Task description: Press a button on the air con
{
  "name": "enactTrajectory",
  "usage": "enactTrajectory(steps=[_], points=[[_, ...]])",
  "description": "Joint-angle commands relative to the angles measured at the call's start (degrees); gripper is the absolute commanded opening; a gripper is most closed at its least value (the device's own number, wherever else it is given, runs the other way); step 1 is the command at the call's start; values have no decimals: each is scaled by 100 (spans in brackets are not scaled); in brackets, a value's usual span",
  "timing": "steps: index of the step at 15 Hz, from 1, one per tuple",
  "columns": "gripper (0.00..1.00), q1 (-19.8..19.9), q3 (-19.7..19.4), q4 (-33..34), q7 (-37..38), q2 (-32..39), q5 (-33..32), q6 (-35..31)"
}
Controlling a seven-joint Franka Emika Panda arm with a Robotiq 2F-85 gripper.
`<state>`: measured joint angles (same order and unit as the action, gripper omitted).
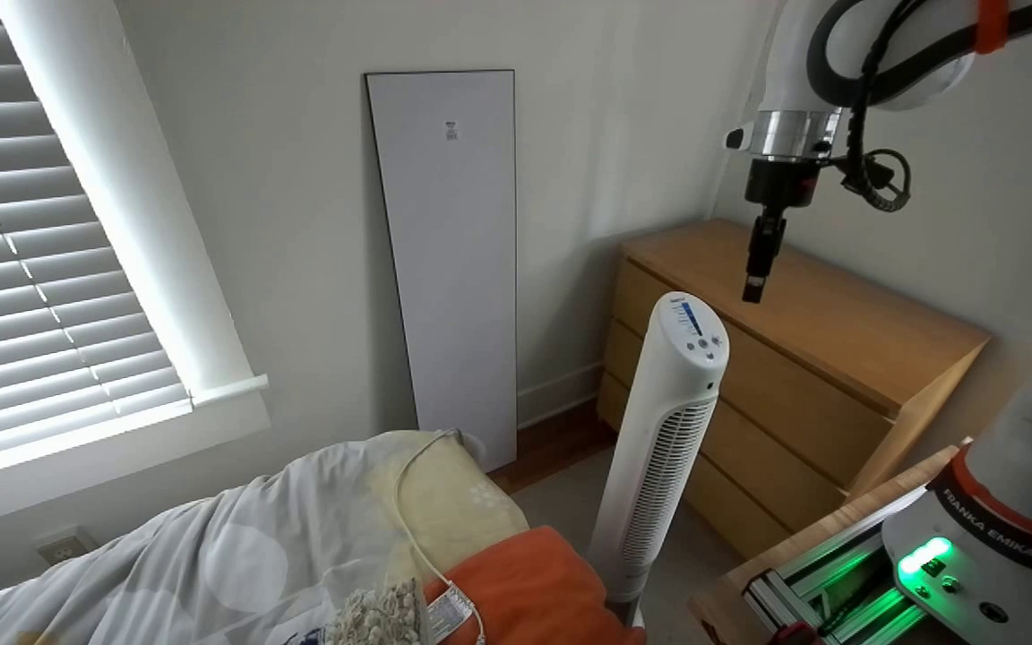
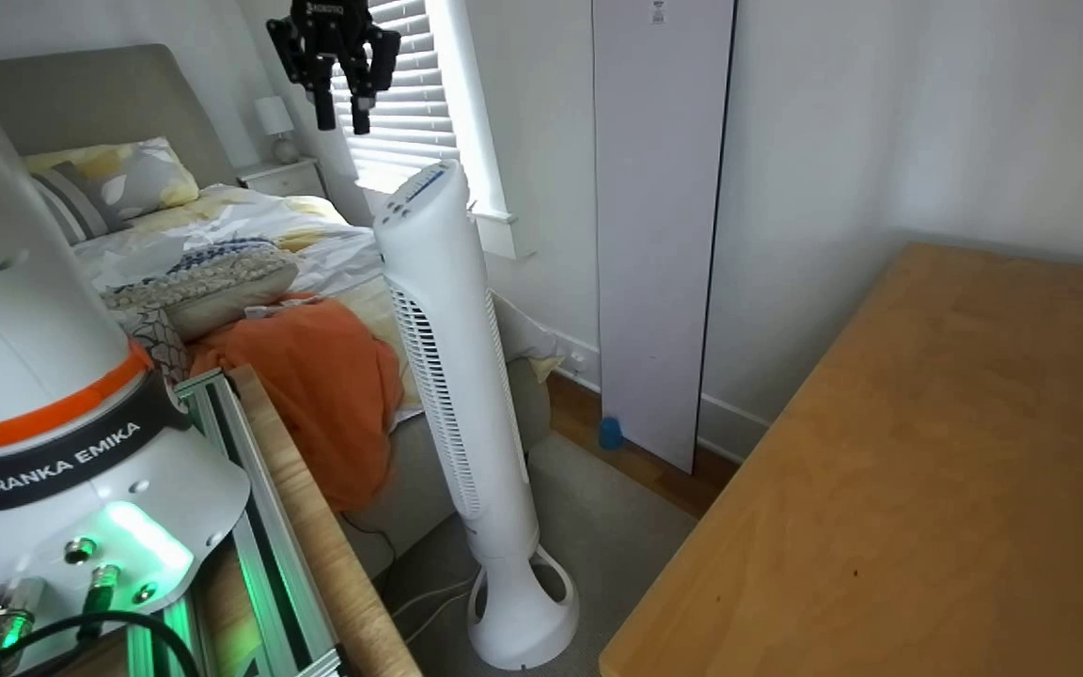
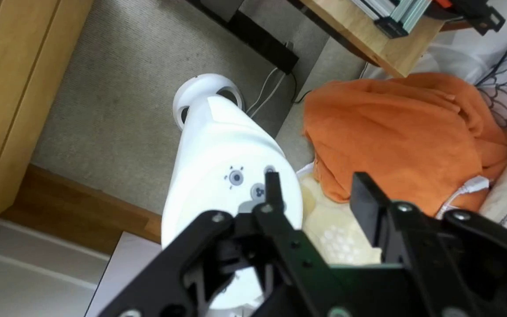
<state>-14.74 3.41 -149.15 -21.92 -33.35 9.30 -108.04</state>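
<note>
The air con point(image 1: 670, 421) is a slim white tower that stands upright on the floor; it also shows in an exterior view point(image 2: 452, 376) and in the wrist view point(image 3: 192, 171). Its slanted top carries a blue strip point(image 1: 691, 318) and several round grey buttons point(image 1: 703, 344); one button shows plainly in the wrist view point(image 3: 236, 178). My gripper point(image 1: 753, 288) is above the air con's top and apart from it in both exterior views point(image 2: 343, 127). In the wrist view the fingers point(image 3: 317, 182) are parted with nothing between them. The left finger hides part of the buttons.
A wooden dresser point(image 1: 803, 305) stands beside the air con. A bed with an orange blanket point(image 2: 306, 395) is on its opposite side. A tall flat white panel point(image 1: 453, 269) leans on the wall. The robot's wooden table point(image 2: 316, 564) is near.
</note>
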Motion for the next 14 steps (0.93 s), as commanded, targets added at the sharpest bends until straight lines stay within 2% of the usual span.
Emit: enactTrajectory(steps=[1,4,6,7,8,14], points=[[78,-28,20,-245,301,-820,225,-187],[99,-28,115,-275,496,-1199,124,-378],[100,6,183,-318,588,-1382,0,-575],[97,-45,54,-49,434,-1025,27,-339],[100,-51,73,-82,472,-1112,18,-411],[100,-55,93,-150,517,-1240,12,-452]])
